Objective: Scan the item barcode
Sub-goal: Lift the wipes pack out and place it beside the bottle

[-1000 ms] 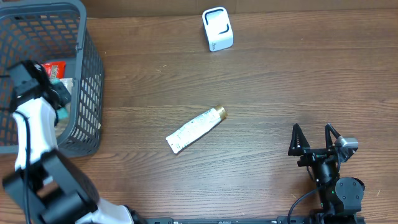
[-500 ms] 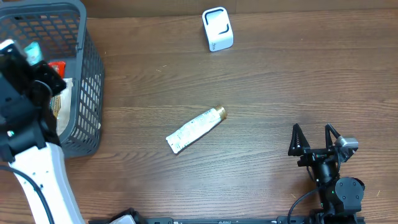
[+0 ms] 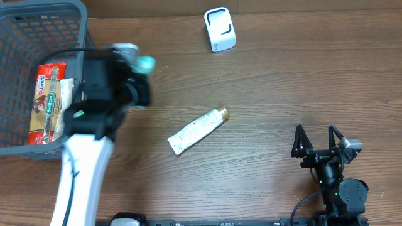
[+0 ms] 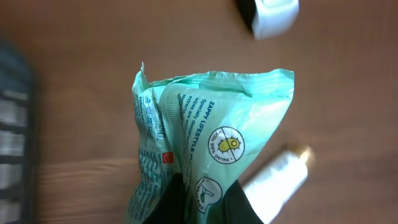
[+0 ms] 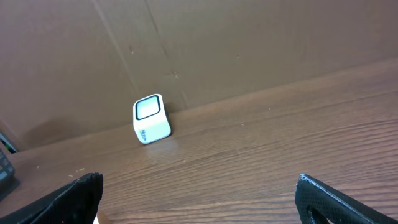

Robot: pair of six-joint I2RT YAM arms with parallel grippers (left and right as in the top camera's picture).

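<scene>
Currently my left gripper pinches a green pouch, blurred overhead, seemingly just beside the basket. My right gripper sits spread wide.

The tool pinches a mint-green wipes packet, white tube behind it.

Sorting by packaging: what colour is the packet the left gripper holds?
The packet is mint green; left wrist view shows it best.

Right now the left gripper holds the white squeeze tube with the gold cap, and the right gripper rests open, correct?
No. The left wrist view shows the left gripper shut on a mint-green plastic packet; the white gold-capped squeeze tube lies loose below. The right gripper is open.
</scene>
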